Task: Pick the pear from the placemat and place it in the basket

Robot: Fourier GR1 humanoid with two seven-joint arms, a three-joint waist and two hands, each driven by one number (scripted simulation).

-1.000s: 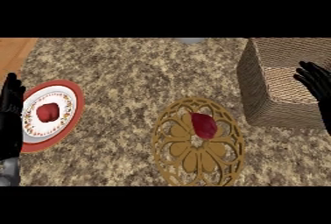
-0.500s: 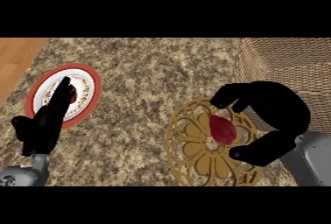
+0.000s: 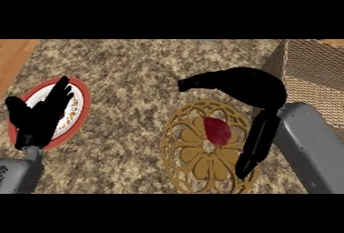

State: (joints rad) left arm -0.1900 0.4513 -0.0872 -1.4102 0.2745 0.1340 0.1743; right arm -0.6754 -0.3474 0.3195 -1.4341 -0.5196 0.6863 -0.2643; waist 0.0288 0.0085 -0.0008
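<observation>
while the speckled stone counter (image 3: 134, 68) fills most of the view, a strip of wood (image 3: 13, 50) shows past its upper left corner. a woven tan basket (image 3: 316, 68) stands at the upper right, cut off by the edge, its near wall upright beside the right hand.

a round golden placemat (image 3: 191, 170) with a cut-out flower pattern lies on the counter low in the middle, just beside the basket's near corner. the grey right forearm (image 3: 309, 145) comes in from the lower right and crosses the space between placemat and basket.

the right hand (image 3: 252, 86) hangs above the placemat's top edge, spread wide and holding nothing. its fingers point left over bare counter, while its thumb stretches straight down along the placemat's right side.

a white plate with a red rim (image 3: 85, 98) sits at the far left, well apart from the placemat. the left hand (image 3: 43, 116) is over the plate, fingers straight and pointing up and to the right, hiding the plate's middle; it grips nothing. its grey forearm (image 3: 17, 175) shows at the lower left corner.

the pear (image 3: 216, 129), dark red, lies on the placemat a little above its centre. it is below the right palm and left of the thumb, near it but with a gap between.
</observation>
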